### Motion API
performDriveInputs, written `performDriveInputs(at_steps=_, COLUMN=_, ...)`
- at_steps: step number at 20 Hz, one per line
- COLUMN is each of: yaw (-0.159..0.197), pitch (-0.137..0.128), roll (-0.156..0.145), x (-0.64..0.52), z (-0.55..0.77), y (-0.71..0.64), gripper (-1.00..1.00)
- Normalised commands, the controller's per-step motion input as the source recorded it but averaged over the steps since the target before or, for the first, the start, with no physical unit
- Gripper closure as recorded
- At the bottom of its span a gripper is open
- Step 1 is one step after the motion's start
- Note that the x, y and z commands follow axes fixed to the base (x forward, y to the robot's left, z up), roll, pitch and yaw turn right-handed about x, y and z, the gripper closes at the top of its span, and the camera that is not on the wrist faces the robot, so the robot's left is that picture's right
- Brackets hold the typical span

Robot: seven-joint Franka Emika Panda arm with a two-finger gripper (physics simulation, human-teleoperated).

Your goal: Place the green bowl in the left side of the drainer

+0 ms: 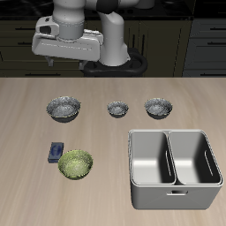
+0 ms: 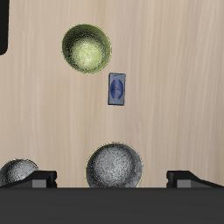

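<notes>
The green bowl (image 1: 75, 164) is round, yellow-green and mottled inside. It stands upright near the table's front edge and also shows in the wrist view (image 2: 86, 48). The drainer (image 1: 174, 132) is a large grey metal tub with two deep compartments, both empty, standing beside the bowl at the front. It is mostly out of the wrist view. My gripper (image 1: 66, 55) hangs high above the back of the table, over the largest grey bowl and far from the green bowl. Its fingers (image 2: 39, 178) stand wide apart and hold nothing.
Three grey speckled bowls stand in a row farther back: a large one (image 1: 64, 108), a small one (image 1: 117, 109) and a middle-sized one (image 1: 159, 108). A small blue flat object (image 1: 56, 152) lies right beside the green bowl.
</notes>
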Motion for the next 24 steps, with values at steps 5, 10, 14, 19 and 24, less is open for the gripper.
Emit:
performDriveInputs(at_steps=5, yaw=-0.008, pitch=-0.006, roll=-0.032, x=0.26, z=0.08, y=-0.29, gripper=-1.00)
performDriveInputs(at_steps=10, yaw=0.009, pitch=0.002, roll=-0.002, x=0.23, z=0.03, y=-0.16, gripper=-1.00)
performDriveInputs(at_steps=14, yaw=0.005, pitch=-0.014, roll=0.021, x=0.24, z=0.07, y=0.01, gripper=-1.00)
performDriveInputs(at_steps=19, yaw=-0.010, pitch=-0.017, roll=-0.011, x=0.22, z=0.07, y=-0.02, gripper=-1.00)
performDriveInputs(at_steps=24, yaw=-0.026, pitch=-0.010, roll=-0.021, x=0.34, z=0.10, y=-0.03, gripper=-1.00)
